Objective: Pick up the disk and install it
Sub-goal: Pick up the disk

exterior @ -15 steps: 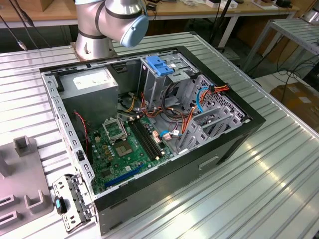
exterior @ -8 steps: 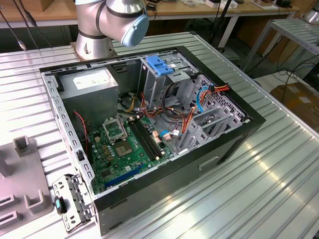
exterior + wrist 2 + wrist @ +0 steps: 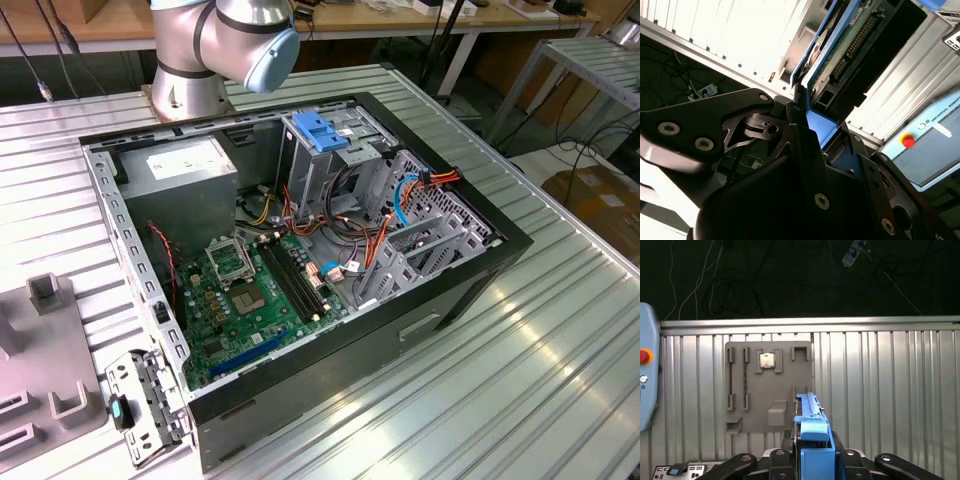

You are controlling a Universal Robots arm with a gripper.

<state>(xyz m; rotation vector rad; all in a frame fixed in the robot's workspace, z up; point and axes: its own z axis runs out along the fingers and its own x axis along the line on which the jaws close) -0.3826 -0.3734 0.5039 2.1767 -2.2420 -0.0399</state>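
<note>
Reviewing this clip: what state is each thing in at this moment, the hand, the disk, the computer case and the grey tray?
hand: shut on the disk.
disk: clamped by one end in the hand, held over the table, not yet in the case.
computer case: lying on its side, open, side cover off.
grey tray: flat on the table, a chip sitting in one slot.
</note>
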